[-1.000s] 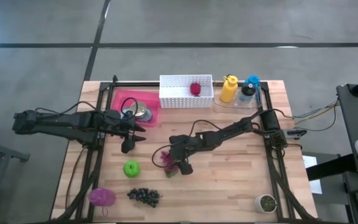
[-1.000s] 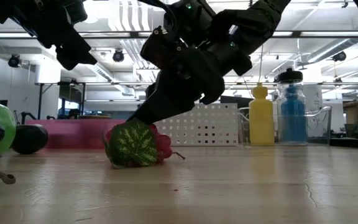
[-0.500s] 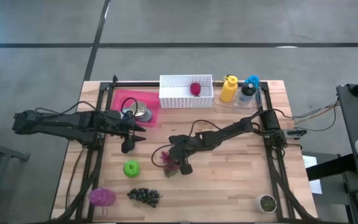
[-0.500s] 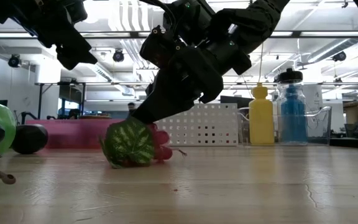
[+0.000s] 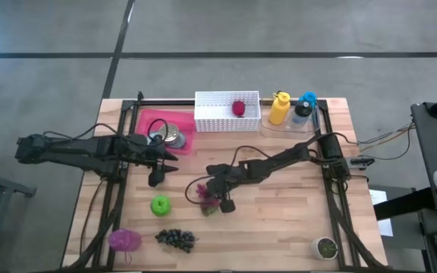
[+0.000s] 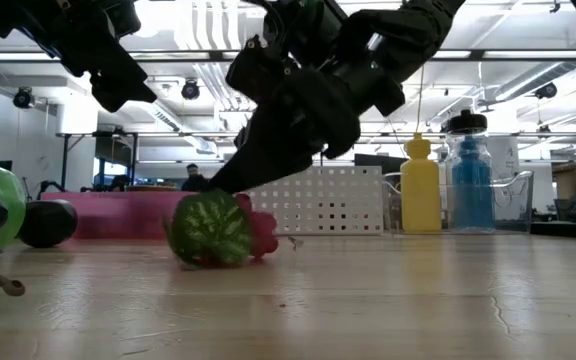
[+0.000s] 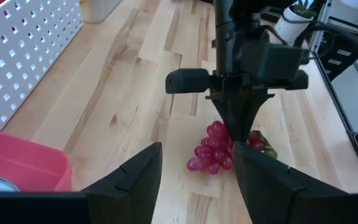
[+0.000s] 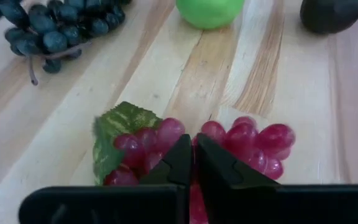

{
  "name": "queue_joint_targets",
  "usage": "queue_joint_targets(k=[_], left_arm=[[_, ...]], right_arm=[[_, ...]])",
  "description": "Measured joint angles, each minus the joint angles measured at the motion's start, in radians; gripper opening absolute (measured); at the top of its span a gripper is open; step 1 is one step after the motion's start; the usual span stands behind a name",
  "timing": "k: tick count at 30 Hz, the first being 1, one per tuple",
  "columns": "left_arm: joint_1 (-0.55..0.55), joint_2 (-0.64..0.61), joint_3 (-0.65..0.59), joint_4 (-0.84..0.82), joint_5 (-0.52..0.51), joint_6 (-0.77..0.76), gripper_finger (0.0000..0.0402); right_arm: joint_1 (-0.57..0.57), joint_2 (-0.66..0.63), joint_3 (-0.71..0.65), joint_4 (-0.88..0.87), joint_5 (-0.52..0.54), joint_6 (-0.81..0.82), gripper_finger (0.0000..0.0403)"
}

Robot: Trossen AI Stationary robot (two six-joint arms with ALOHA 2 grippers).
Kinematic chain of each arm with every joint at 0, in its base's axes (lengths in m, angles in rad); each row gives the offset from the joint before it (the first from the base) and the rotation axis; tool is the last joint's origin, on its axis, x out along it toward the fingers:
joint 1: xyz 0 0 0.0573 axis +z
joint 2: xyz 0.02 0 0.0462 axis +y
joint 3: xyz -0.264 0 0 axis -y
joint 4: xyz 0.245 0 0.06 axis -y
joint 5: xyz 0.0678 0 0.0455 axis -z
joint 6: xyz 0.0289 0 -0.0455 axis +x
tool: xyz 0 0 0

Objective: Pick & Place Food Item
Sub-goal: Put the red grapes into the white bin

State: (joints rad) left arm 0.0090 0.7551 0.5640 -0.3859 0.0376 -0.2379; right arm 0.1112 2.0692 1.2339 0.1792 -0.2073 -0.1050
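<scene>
A bunch of red grapes [image 5: 205, 192] with a green leaf [image 8: 114, 127] lies mid-table, its leaf side [image 6: 208, 230] on the wood. My right gripper [image 5: 219, 199] reaches in from the table's right and is shut in the middle of the bunch [image 8: 253, 140]. My left gripper [image 5: 161, 170] hovers open above the table left of the grapes, facing them [image 7: 211, 152]. A white perforated basket [image 5: 227, 120] at the far edge holds a red item [image 5: 238, 108]. My right gripper pinches the red grapes in the middle of the bunch [image 8: 213, 132], berries showing on both sides of the shut fingers [image 8: 182, 158]. It slants down from the table's right. The bunch's underside rests on the table; what exactly sits between the fingertips is hidden by the fingers.
A green apple [image 5: 160, 205], dark grapes [image 5: 175, 239] and a purple item [image 5: 124, 240] lie near the front left. A pink tray [image 5: 152, 119] with a metal lid sits far left. Yellow [image 5: 279, 108] and blue [image 5: 305, 106] bottles stand far right; a small plant [image 5: 325, 247] sits front right.
The right gripper has closed on the red grapes and edged slightly up. The bunch has rocked a little under it, its stem end rising slightly while the leaf side stays on the wood.
</scene>
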Motion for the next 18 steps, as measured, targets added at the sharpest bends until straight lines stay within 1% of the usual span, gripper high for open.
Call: queue_joint_targets(k=[7,13,18], left_arm=[[0.0,0.0,0.0,0.001,0.0,0.0,0.0195],[-0.001,0.0,-0.001,0.001,0.0,0.0,0.0195],[-0.001,0.0,-0.001,0.003,0.0,-0.001,0.0197]], right_arm=[[0.0,-0.07,0.0,-0.036,0.011,-0.034,0.0013],[0.0,-0.166,0.0,-0.129,0.093,-0.069,0.0013],[0.0,-0.239,0.0,-0.165,0.169,-0.109,0.0012]])
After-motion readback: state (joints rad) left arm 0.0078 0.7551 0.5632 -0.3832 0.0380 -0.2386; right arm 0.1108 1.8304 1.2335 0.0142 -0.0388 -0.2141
